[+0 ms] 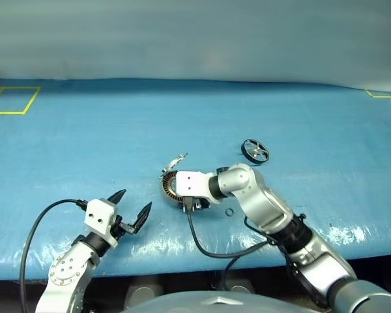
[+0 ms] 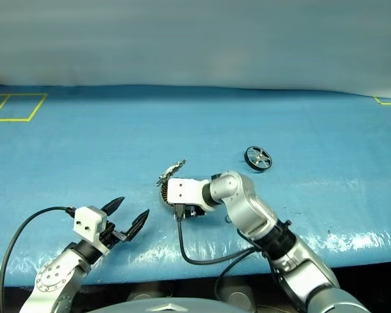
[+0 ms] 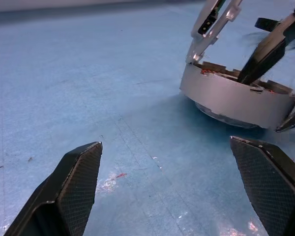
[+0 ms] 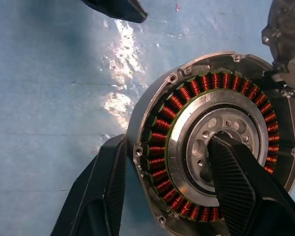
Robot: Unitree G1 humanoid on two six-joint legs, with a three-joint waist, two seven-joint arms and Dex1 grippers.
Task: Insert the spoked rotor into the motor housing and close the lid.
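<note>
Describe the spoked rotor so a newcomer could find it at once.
On the blue table, look just beyond the right arm's elbow. The spoked rotor lies there alone: a small black-rimmed wheel with shiny silver spokes, unlike the motor housing nearby, which shows copper windings and a raised lid.

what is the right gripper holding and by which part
The right gripper holds the motor housing by its side wall: one of its fingers outside the rim, the other inside at the hub. The left gripper holds nothing.
</note>
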